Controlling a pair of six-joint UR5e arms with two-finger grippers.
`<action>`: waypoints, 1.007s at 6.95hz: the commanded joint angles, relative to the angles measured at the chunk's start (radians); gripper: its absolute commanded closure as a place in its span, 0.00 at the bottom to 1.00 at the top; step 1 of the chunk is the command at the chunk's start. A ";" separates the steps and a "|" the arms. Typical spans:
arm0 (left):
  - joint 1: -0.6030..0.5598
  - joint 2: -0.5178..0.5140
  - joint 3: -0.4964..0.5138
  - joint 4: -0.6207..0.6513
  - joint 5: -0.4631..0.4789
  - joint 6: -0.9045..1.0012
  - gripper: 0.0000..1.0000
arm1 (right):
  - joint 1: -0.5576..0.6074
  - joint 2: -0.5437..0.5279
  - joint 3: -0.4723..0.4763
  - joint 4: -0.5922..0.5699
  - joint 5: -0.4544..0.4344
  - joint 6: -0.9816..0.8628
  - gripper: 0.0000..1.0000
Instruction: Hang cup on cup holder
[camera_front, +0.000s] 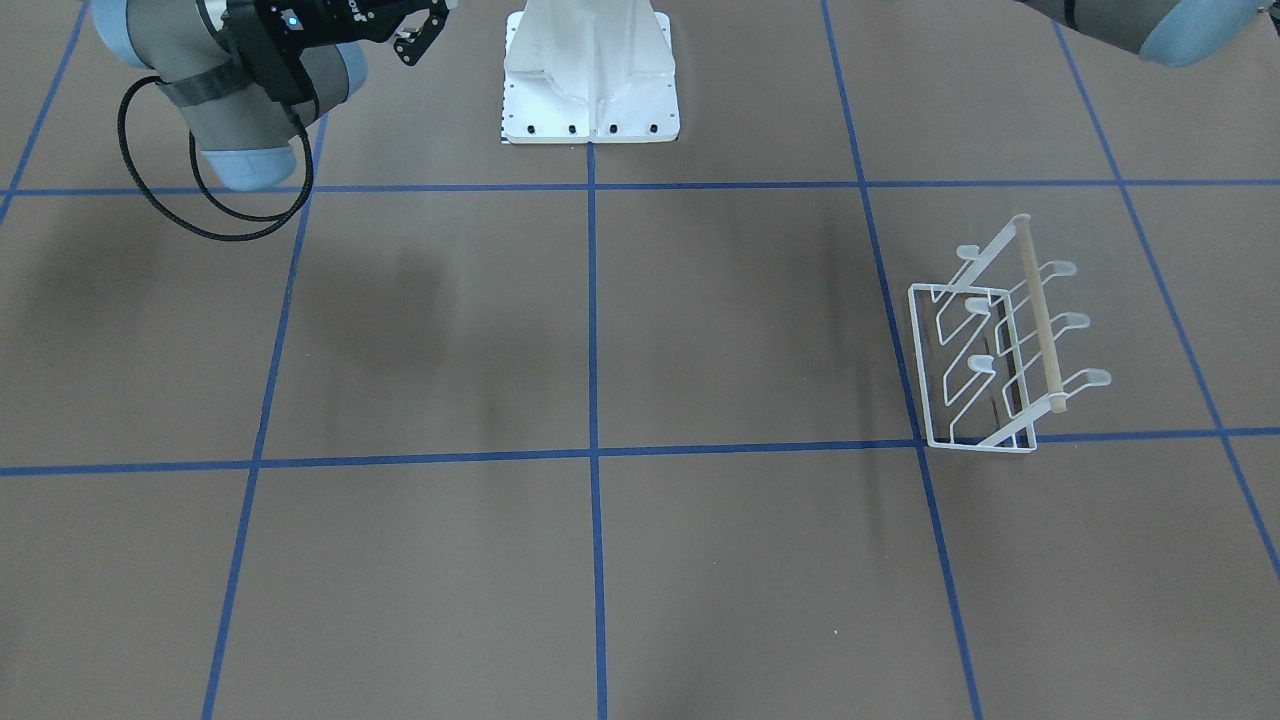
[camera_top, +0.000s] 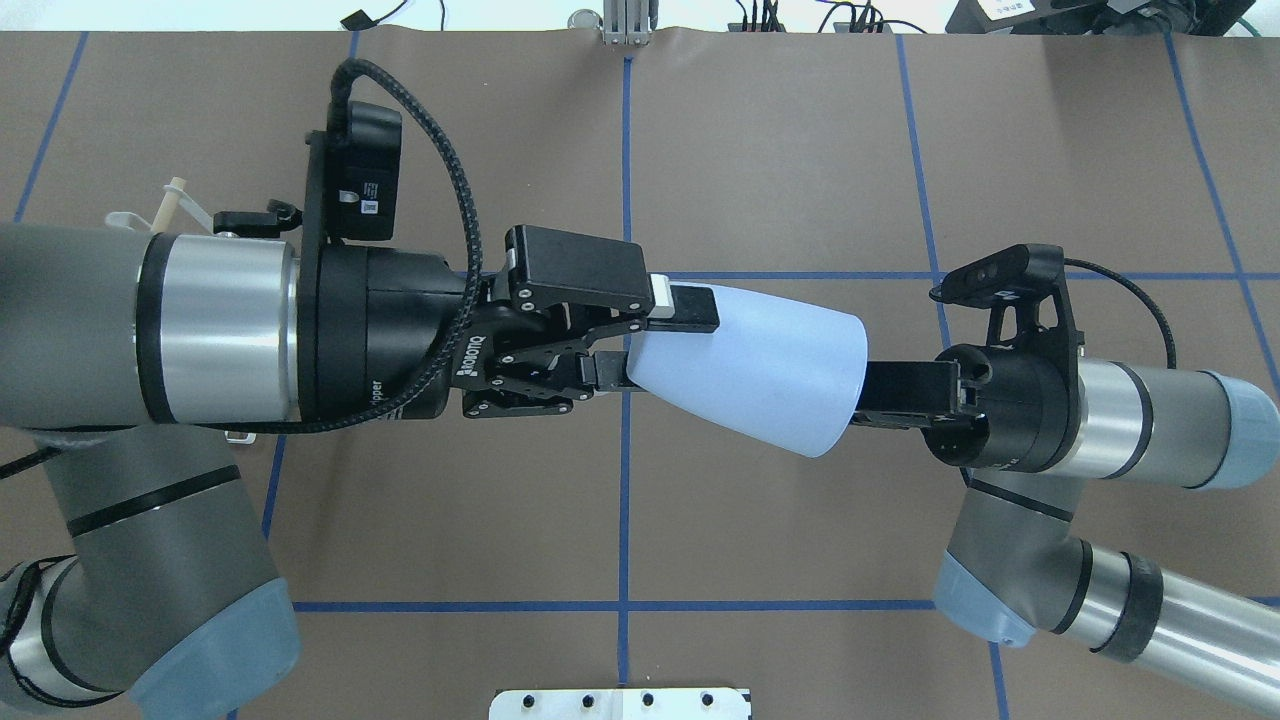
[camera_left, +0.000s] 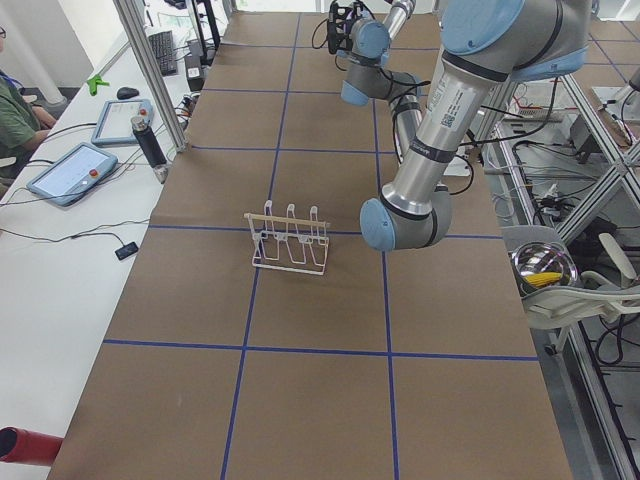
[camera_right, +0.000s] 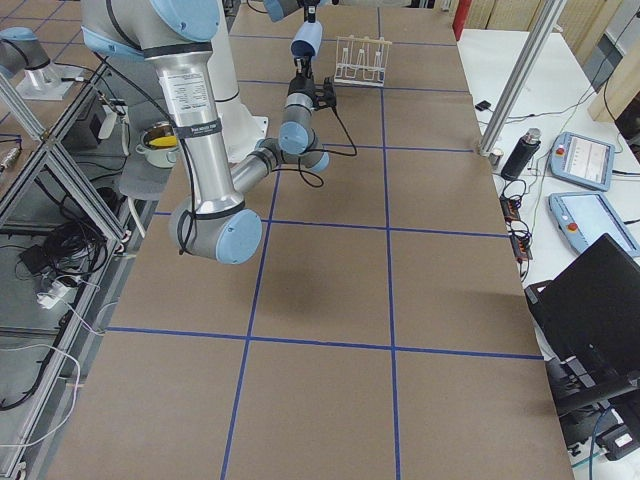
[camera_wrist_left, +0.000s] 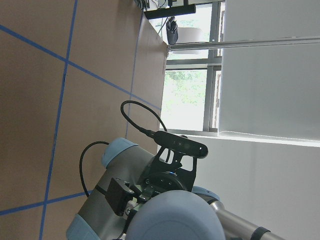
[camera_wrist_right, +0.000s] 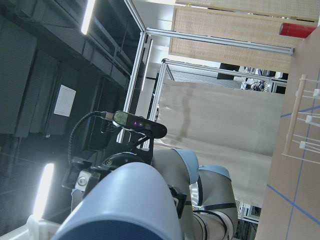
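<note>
Two grippers on cup (camera_top: 750, 370), mid-air above bench (camera_top: 800, 150). Cup long axis runs 9-to-3: left gripper (camera_top: 670, 340) closing on narrow base, right gripper (camera_top: 870, 395) at mouth, grip I cannot tell. Cup holder (camera_front: 1040, 322) on bench at 10 o'clock, nearer left gripper.

A robotics lab: a brown table (camera_left: 310, 300) gridded with blue tape (camera_left: 300, 350), aluminium framing (camera_right: 521, 78), teach pendants (camera_right: 583, 160) at three o'clock in the right-side view, and an operator (camera_left: 15, 110) seated at ten o'clock in the left-side view.
</note>
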 joint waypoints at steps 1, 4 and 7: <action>0.000 0.000 -0.001 0.002 -0.002 0.000 0.66 | -0.002 0.000 0.001 0.000 0.000 0.002 1.00; 0.000 0.004 -0.003 0.005 -0.007 0.000 1.00 | -0.008 -0.003 0.010 0.000 -0.043 0.023 0.00; -0.007 0.008 -0.003 0.007 -0.008 0.003 1.00 | -0.008 -0.014 0.010 0.009 -0.043 0.032 0.00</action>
